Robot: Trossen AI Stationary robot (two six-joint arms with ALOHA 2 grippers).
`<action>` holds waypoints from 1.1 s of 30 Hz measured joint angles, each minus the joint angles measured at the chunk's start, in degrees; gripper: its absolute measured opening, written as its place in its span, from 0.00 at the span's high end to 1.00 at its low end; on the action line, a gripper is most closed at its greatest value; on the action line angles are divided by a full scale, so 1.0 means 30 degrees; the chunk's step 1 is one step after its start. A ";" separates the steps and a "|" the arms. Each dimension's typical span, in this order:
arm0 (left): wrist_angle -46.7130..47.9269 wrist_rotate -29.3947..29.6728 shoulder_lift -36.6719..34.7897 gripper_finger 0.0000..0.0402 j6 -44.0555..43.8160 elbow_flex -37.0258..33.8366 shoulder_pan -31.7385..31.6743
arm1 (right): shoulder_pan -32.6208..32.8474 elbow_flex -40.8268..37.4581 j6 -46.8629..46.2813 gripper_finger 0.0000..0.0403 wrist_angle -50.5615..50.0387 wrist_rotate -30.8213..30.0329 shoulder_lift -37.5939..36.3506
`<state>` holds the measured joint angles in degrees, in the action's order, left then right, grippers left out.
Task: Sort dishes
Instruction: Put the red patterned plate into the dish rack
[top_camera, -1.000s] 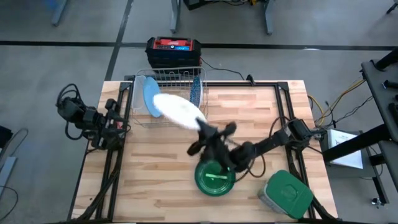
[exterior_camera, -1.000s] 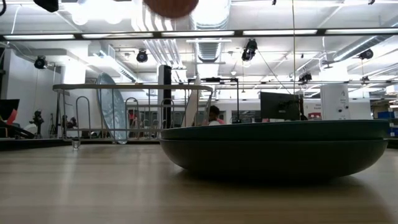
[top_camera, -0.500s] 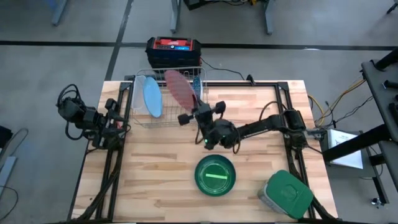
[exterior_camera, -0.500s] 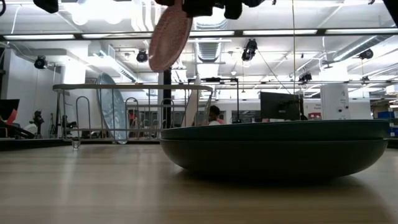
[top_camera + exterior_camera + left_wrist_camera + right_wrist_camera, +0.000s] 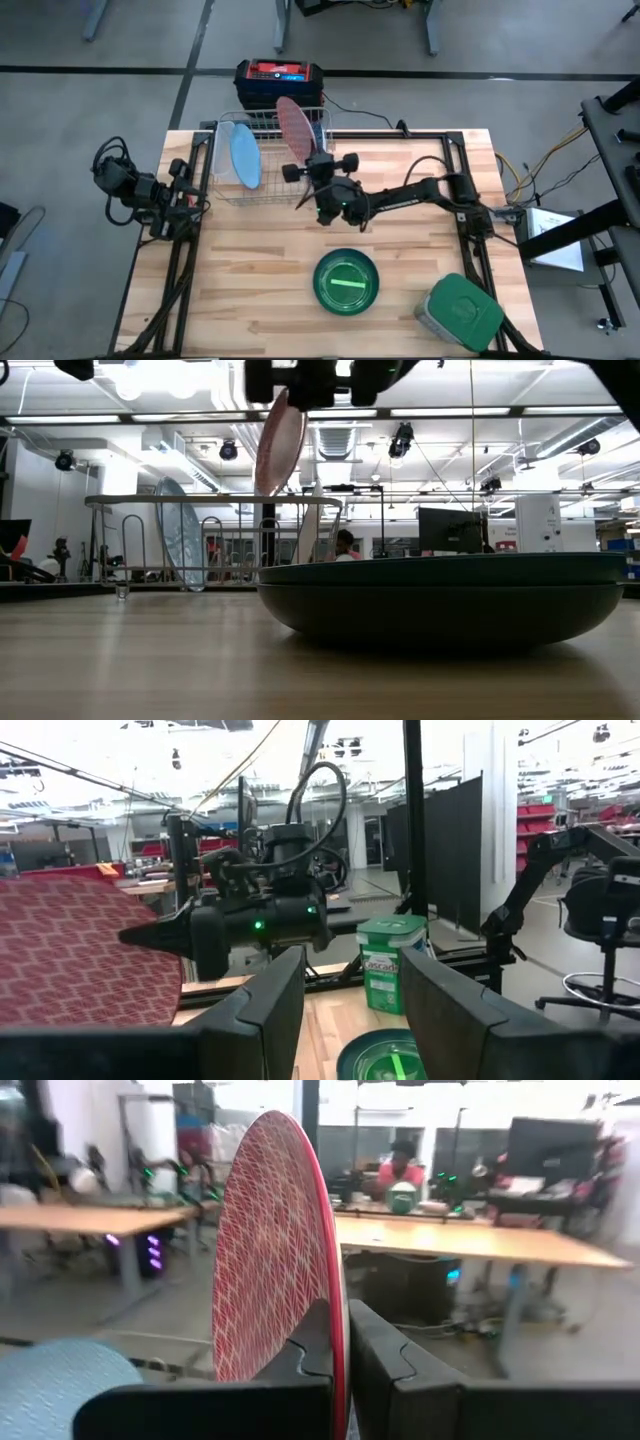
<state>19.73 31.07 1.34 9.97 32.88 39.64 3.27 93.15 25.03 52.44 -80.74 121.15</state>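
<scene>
At the near edge of the desk (image 5: pixel 250 300), around five o'clock, sits a grey container with a green lid (image 5: pixel 462 312). Just left of it, at six o'clock, lies the dark green bowl (image 5: pixel 346 282), flat on the wood; from desk height it fills the foreground as a wide, dark rim (image 5: pixel 440 600). The left wrist camera catches a green-lidded tub (image 5: pixel 392 962) whose label reads "Cascade".

Above the middle of the desk the right end effector (image 5: pixel 312 163) is clamped on the lower rim of a red plate (image 5: pixel 295 124), fingers (image 5: pixel 375 1350) pressed to either face of it. The plate stands on edge, nearly upright, its herringbone pattern plain in the right wrist view (image 5: pixel 275 1250). It hangs in the air over the right part of the rack (image 5: pixel 268 150) at twelve o'clock, above the top wire (image 5: pixel 210 500).

Inside the rack, a light blue plate (image 5: pixel 245 158) stands on edge toward its left side.

Far left, at nine o'clock off the desk edge, the left end effector (image 5: pixel 195 195) waits with its fingers (image 5: pixel 268 1005) spread apart, holding nothing.

Beyond the rack, on the floor, is a black box with a red top (image 5: pixel 278 80). A person sits at a bench (image 5: pixel 470 1240) in the room behind.
</scene>
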 joint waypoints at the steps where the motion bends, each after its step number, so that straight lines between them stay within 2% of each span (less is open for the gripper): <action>1: 0.0003 0.0000 0.0000 0.62 0.0002 0.0000 0.0003 | -0.0065 0.0678 0.0965 1.00 0.0005 -0.0326 0.0424; 5: 0.0015 0.0015 0.0000 0.62 0.0003 0.0000 0.0000 | -0.0241 0.3727 0.5040 1.00 0.0017 -0.2005 0.2143; 10: 0.0086 0.0022 0.0000 0.62 0.0009 -0.0007 0.0000 | -0.0415 0.7552 0.8719 1.00 0.0008 -0.3076 0.4240; 15: 0.0095 0.0022 0.0000 0.62 0.0002 -0.0007 0.0004 | -0.0609 0.9806 0.9152 1.00 -0.0479 -0.3028 0.5793; 21: 0.0213 0.0022 0.0000 0.62 0.0002 -0.0007 0.0007 | -0.1079 1.0459 0.8889 1.00 -0.0494 -0.3086 0.6716; 33: 0.0309 0.0022 0.0000 0.62 0.0002 -0.0007 0.0006 | -0.1214 1.0207 0.8076 1.00 -0.0466 -0.3076 0.6723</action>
<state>20.65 31.14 1.34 9.98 32.86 39.66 -0.37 123.77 49.26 51.04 -89.97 141.32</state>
